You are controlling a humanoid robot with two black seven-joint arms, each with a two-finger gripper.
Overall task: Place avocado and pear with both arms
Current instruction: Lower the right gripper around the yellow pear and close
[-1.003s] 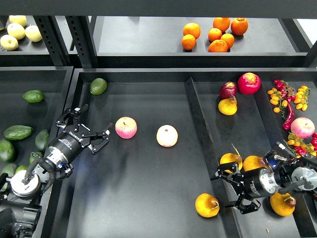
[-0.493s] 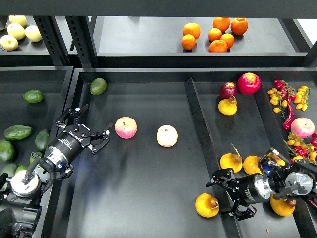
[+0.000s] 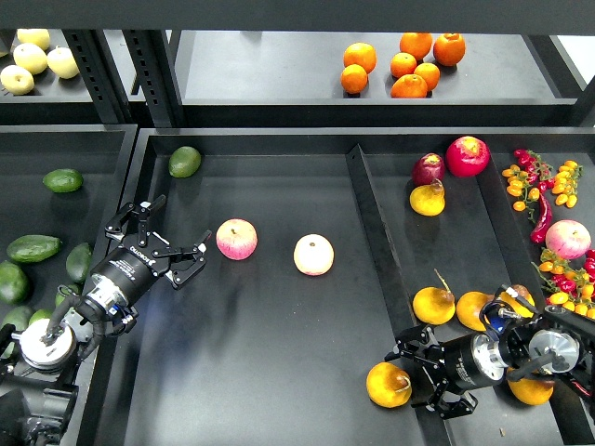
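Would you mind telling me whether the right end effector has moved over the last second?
Yes. The right end effector has moved down the view and slightly left, closing on the pear lying beside the tray divider.

- White lettering runs along the black wrist body just behind the left gripper [image 3: 160, 240], too small and blurred to read.
- The right gripper [image 3: 420, 376] and the fruit around it carry no readable text.
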